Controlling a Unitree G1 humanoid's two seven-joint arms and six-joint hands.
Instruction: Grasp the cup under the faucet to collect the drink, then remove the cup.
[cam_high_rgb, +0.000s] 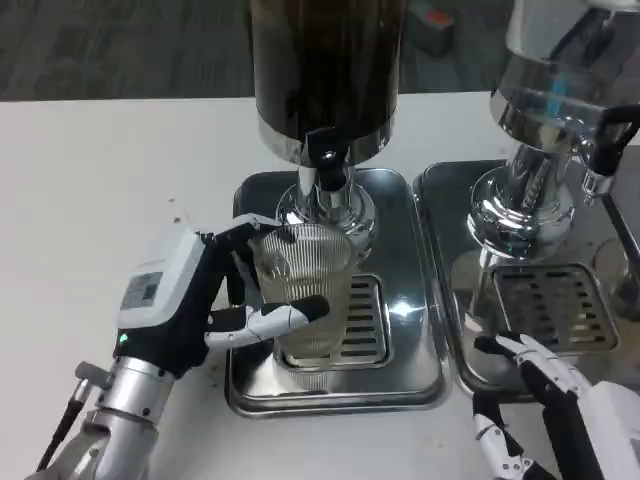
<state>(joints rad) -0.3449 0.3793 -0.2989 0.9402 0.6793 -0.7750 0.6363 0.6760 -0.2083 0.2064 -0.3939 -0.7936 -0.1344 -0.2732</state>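
ribbed clear glass, the cup (303, 295) stands upright on the drip tray (400, 345) grate, wrapped by the left hand (185, 300), whose fingers curl round its near and far sides. the faucet (330, 165) hangs just above and slightly behind the rim. bare table (100, 180) lies open to the left for pulling away. the right hand (545, 400) waits far right, fingers spread, holding nothing.
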